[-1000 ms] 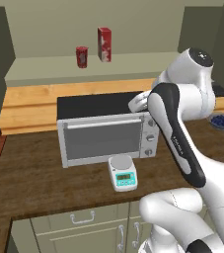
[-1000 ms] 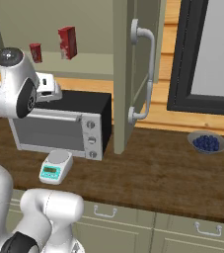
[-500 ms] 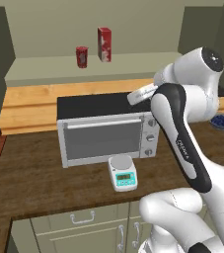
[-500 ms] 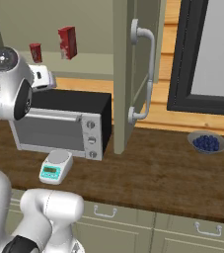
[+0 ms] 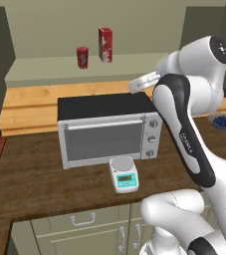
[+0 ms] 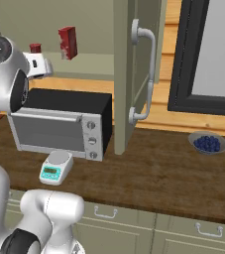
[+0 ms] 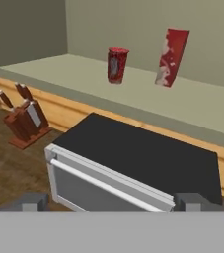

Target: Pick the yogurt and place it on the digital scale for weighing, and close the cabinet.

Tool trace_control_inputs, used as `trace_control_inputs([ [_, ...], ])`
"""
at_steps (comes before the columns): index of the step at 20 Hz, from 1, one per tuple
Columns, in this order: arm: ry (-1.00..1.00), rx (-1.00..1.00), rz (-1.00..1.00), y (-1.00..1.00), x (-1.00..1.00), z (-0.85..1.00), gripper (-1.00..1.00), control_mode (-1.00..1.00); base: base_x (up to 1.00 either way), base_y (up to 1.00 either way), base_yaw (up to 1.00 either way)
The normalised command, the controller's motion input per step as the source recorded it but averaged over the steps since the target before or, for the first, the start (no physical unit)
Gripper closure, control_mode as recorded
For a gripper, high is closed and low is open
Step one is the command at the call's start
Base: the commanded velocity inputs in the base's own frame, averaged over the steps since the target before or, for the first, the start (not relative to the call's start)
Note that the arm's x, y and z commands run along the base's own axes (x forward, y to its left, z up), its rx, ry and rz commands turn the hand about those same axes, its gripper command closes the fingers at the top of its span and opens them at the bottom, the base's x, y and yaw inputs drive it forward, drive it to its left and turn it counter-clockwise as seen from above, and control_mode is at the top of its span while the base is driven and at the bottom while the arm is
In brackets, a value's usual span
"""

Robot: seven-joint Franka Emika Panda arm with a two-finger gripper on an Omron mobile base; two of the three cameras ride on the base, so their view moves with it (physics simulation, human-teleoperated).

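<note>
While jaws gape, yogurt [image 7: 117, 64] well ahead — seemingly upright, untouched.

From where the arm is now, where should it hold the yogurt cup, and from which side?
Grip the yogurt around its round side wall, about mid-height, coming level from the open front of the cabinet shelf. It stands upright and the carton stands apart beside it, so open fingers probably fit either side.
</note>
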Motion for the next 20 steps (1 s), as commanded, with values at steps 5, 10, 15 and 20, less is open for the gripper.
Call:
trace_control_inputs([
  [5, -0.01, 0.01, 0.02, 0.0, 0.0, 0.25, -1.0, -1.0, 0.0, 0.0, 0.0],
  [10, -0.03, 0.0, 0.02, 0.05, 0.13, 0.08, -1.0, -1.0, 0.0, 0.0, 0.0],
  [15, -0.1, 0.0, 0.01, 0.02, 0.22, 0.32, -1.0, -1.0, 0.0, 0.0, 0.0],
  [20, -0.11, 0.01, 0.0, 0.01, 0.17, 0.43, -1.0, -1.0, 0.0, 0.0, 0.0],
])
